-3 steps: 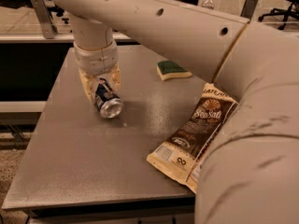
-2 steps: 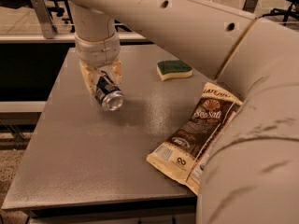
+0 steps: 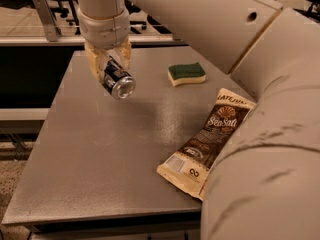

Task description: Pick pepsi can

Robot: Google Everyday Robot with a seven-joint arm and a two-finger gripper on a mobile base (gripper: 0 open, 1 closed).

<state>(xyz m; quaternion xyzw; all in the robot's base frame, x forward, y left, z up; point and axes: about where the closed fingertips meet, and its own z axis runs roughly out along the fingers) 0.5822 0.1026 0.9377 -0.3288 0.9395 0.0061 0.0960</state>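
The pepsi can (image 3: 118, 81) is a small blue can with a shiny silver end facing me. It lies tilted between the pale fingers (image 3: 93, 64) of my gripper (image 3: 109, 66), which is shut on it. The gripper hangs over the left rear part of the grey table (image 3: 120, 154) and holds the can clear above the tabletop. The white arm reaches across the top of the view and fills the right side.
A green and yellow sponge (image 3: 186, 74) lies at the back of the table. A brown sea-salt chip bag (image 3: 207, 141) lies at the right, partly behind my arm. Office chairs and a railing stand beyond the table's far edge.
The gripper has risen with the can in it. The can was close to the tabletop before and now hangs well above it. The sponge and the chip bag have not moved.
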